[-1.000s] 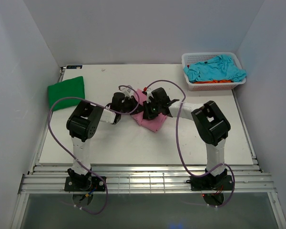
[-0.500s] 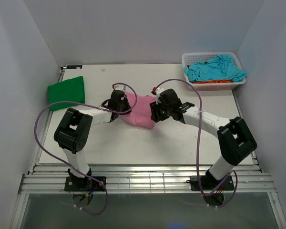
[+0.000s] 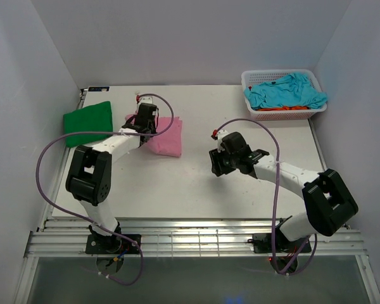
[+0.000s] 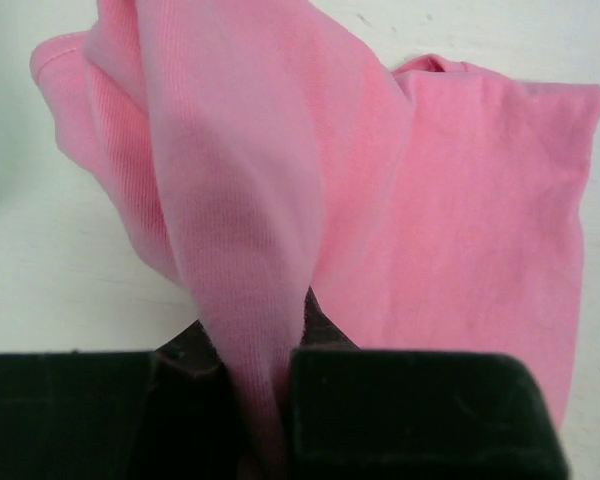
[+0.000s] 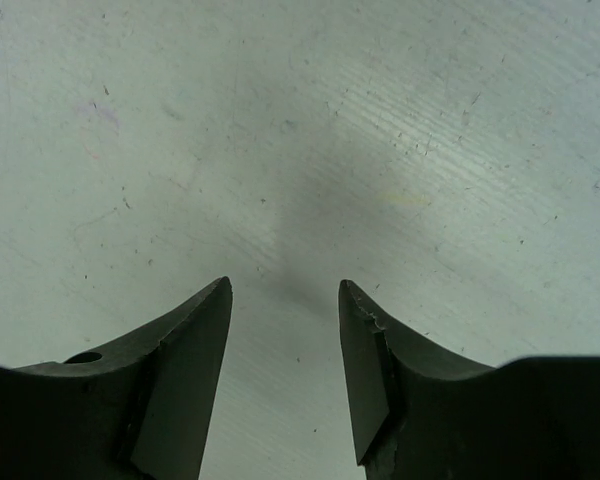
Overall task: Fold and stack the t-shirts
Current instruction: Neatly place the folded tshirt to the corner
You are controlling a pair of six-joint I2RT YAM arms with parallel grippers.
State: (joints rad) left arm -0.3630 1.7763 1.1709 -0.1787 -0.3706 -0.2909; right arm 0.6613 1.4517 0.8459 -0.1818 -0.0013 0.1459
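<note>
Left gripper (image 4: 270,350) is clamped on a raised fold of the pink t-shirt (image 3: 166,135). The cloth is pinched between both fingers and the rest is draped on the table (image 3: 196,190) beyond the tips. The shirt lies mid-left, near the folded green t-shirt (image 3: 88,122), not touching it. Right gripper (image 5: 285,300) has its fingers spread, holding nothing, over bare table, well apart from the pink shirt. The turquoise t-shirt (image 3: 285,90) is in the basket (image 3: 250,76).

You're in a robotics lab cell: plain white wall panels (image 3: 196,38) box in a white worktop (image 3: 177,190), and the left arm (image 3: 87,180) and right arm (image 3: 326,202) stand bolted to aluminium rails (image 3: 196,242) at its near edge.
</note>
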